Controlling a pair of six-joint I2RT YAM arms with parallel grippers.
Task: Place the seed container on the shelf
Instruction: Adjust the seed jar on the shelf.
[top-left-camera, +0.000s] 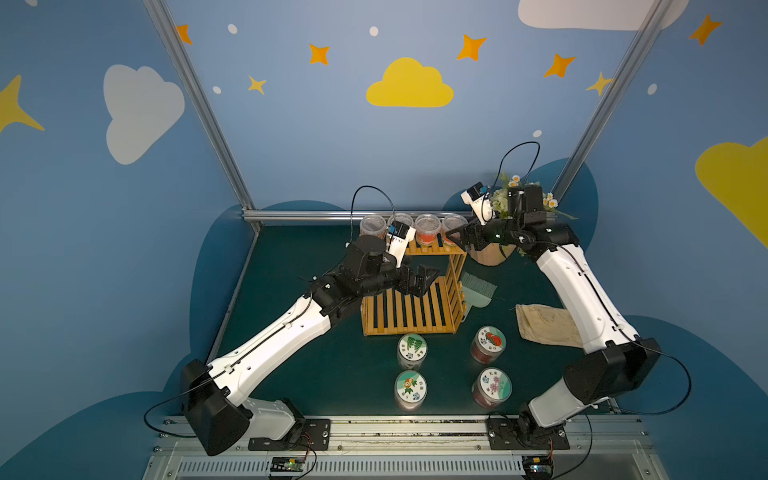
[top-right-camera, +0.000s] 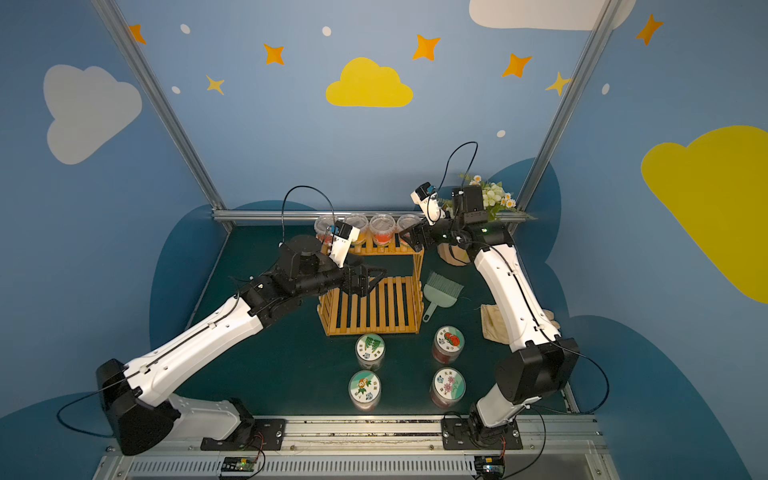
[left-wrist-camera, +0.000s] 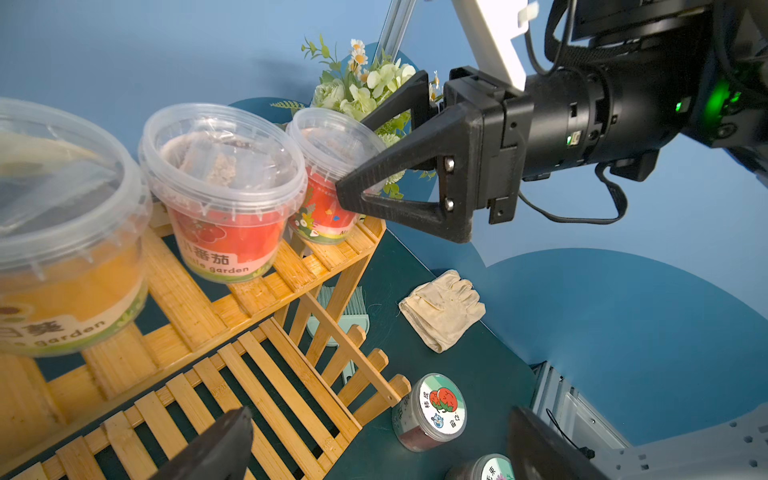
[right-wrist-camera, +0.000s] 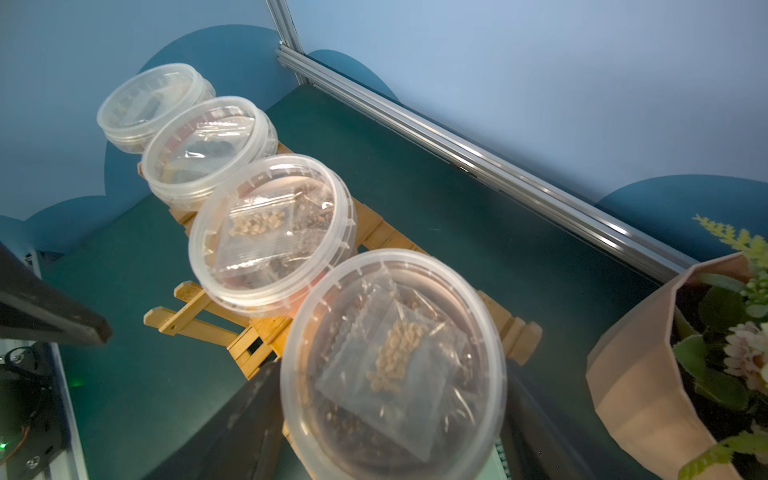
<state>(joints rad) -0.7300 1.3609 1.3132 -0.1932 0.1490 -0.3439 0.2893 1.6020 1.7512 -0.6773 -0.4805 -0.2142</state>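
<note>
Top views high and far, wrist views close, all sharing shelf (top-left-camera: 409, 331)

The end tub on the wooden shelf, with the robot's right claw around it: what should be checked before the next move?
1. End tub upright on the top tier of the shelf: ok.
2. Right gripper has its jaws either side of it; pressing it or loose: cannot tell.
3. Gap to the neighbouring tub: cannot tell, rims look close.
4. Left gripper open, empty, over the lower tier, away from the tubs: ok.
5. Flower pot stands clear of the end tub: ok.
</note>
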